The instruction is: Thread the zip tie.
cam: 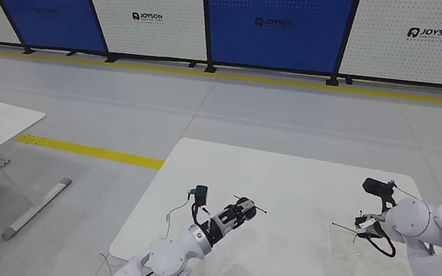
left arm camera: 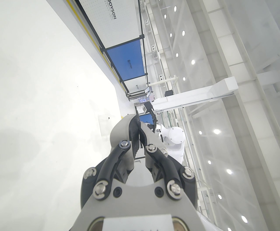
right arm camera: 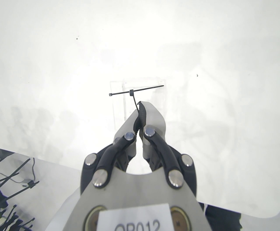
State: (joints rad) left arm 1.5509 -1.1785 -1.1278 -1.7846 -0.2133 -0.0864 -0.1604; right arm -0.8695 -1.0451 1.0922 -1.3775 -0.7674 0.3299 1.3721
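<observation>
At the right side of the white table [cam: 298, 178], my right gripper [cam: 365, 224] [right arm camera: 141, 107] is shut on the strap of a black zip tie. That tie's head [right arm camera: 131, 92] sits just beyond the fingertips, and a second black zip tie [right arm camera: 148, 88] [cam: 345, 228] runs crosswise through it. Near the table's front middle, my left gripper [cam: 246, 207] [left arm camera: 140, 123] is shut, with a thin black zip tie [cam: 256, 207] crossing its tip in the top view. The left wrist view hides that tie behind the pads. The two grippers are well apart.
A clear plastic plate [right arm camera: 119, 87] [left arm camera: 105, 124] lies flat on the table under the right gripper's ties. Several spare black zip ties [right arm camera: 15, 177] lie on a shiny surface off the table's edge. Blue and white panels [cam: 274, 22] stand far behind.
</observation>
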